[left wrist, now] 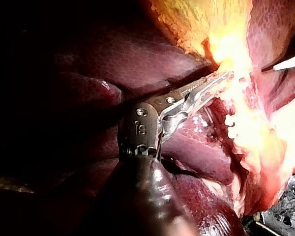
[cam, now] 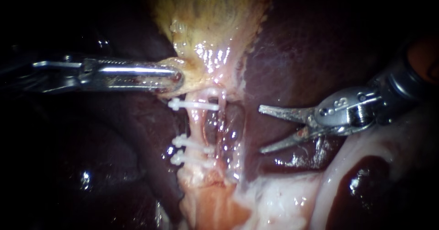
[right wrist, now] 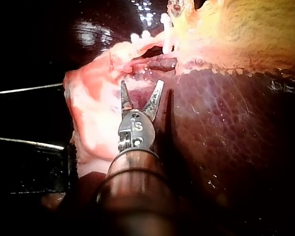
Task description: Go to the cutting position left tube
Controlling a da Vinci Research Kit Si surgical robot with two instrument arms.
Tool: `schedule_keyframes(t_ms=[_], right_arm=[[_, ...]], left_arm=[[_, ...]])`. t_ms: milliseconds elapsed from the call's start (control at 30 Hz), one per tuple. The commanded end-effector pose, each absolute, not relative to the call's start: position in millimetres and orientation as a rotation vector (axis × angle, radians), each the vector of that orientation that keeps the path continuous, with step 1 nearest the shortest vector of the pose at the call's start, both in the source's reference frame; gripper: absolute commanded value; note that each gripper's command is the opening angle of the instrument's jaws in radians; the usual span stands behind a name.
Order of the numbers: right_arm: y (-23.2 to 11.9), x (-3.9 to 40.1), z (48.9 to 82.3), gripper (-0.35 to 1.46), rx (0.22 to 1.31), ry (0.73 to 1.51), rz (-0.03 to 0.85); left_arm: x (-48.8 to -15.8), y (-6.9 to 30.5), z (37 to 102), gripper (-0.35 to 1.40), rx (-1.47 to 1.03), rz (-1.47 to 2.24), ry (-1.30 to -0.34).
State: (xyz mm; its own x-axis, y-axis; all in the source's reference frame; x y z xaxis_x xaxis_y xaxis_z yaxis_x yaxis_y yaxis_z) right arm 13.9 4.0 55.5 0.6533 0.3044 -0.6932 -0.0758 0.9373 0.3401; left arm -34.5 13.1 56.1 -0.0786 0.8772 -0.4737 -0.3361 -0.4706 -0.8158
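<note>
The yellowish gallbladder (cam: pixel 215 15) narrows into two pale tubes. The left tube (cam: pixel 197 124) carries three white clips: one high (cam: pixel 194 105) and two lower (cam: pixel 186 143). The right tube (cam: pixel 221 120) runs close beside it. My left instrument (cam: pixel 176 80) is shut on the gallbladder's lower end, just above the top clip; the left wrist view shows its jaws (left wrist: pixel 214 84) biting the pale tissue. My right instrument (cam: pixel 261 130) has thin blade-like jaws standing open over the liver, to the right of both tubes and touching neither. In the right wrist view these jaws (right wrist: pixel 142 93) gape just short of the tubes (right wrist: pixel 137 61).
Dark red liver (cam: pixel 311 42) lies on both sides of the tubes. Pale fatty tissue (cam: pixel 283 198) spreads below the clips and under the right instrument's shaft. A pink stump of tissue (cam: pixel 206 202) continues beneath the lowest clip.
</note>
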Motion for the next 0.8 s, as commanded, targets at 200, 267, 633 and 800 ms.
schedule_keyframes(t_ms=[200, 267, 633, 800], right_arm=[[4.0, 14.1, 55.5, 1.45, 0.299, 0.836, 0.218], [4.0, 14.2, 55.5, 1.45, 0.302, 0.837, 0.217], [4.0, 14.4, 55.5, 1.45, 0.318, 0.841, 0.211], [4.0, 15.1, 55.4, 1.45, 0.341, 0.863, 0.206]], left_arm=[[-31.5, 13.7, 54.0, -0.35, -1.276, 1.698, -0.662], [-30.4, 13.8, 53.1, -0.35, -1.269, 1.697, -0.658], [-27.4, 13.4, 50.6, -0.35, -1.272, 1.684, -0.648], [-27.2, 13.3, 50.5, -0.35, -1.272, 1.684, -0.649]])
